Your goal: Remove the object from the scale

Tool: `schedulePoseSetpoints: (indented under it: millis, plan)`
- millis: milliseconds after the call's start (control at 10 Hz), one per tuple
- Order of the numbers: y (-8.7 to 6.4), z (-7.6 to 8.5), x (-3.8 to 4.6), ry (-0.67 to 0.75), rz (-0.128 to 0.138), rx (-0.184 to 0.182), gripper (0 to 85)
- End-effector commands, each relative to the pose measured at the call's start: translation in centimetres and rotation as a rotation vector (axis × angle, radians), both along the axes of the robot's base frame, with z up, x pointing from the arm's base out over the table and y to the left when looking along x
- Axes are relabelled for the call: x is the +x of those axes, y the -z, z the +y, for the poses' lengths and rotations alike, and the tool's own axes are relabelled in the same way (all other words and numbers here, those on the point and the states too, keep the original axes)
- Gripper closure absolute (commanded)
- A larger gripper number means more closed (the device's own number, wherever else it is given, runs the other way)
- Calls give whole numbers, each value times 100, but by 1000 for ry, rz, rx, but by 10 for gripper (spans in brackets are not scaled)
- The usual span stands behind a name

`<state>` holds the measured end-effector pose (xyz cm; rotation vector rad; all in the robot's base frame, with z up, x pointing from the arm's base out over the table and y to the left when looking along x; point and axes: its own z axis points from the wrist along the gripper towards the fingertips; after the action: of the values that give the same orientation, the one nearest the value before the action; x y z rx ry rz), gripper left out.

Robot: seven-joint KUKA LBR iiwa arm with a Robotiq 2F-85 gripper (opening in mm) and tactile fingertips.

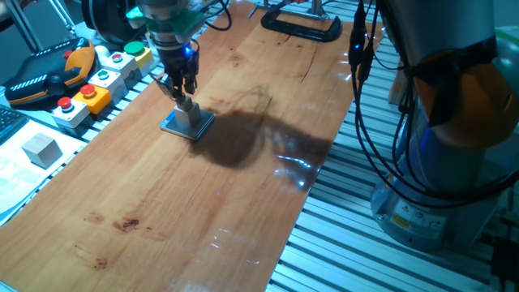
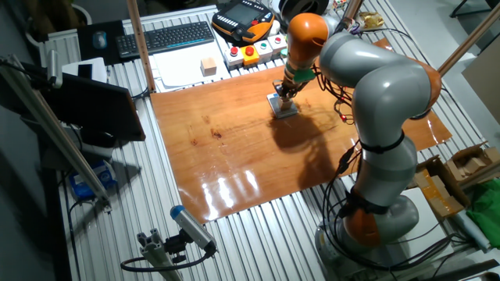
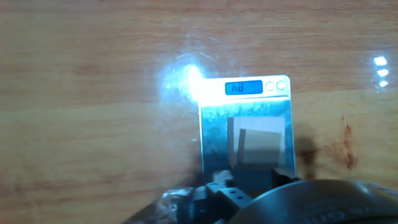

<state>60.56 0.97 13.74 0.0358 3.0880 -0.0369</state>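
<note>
The scale (image 1: 177,125) is a small flat square pad lying on the wooden table, left of its middle. In the hand view the scale (image 3: 214,134) shows a metallic plate and a lit blue display (image 3: 244,88). A small light cube (image 1: 190,115) sits on it, on the near half of the plate in the hand view (image 3: 258,146). My gripper (image 1: 182,91) hangs straight above the cube, its dark fingers slightly apart, tips a few centimetres over the cube's top. In the other fixed view the gripper (image 2: 285,90) is over the scale (image 2: 283,108). Nothing is between the fingers.
Button boxes (image 1: 96,81) line the table's left edge beside an orange and black pendant (image 1: 49,77). A grey cube (image 1: 40,150) rests on white paper off the table. A black clamp (image 1: 302,28) sits at the far end. A keyboard (image 2: 164,37) and a wooden block (image 2: 208,66) lie behind.
</note>
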Motion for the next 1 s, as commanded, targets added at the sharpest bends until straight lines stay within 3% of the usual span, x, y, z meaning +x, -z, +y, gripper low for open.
schedulePoseSetpoints:
  millis: [0, 400, 900]
  plan:
    - [13, -16, 27, 15, -2, 1, 113]
    - [107, -45, 135, 65, -2, -22, 67]
    - [248, -79, 201, 81, -7, -8, 67]
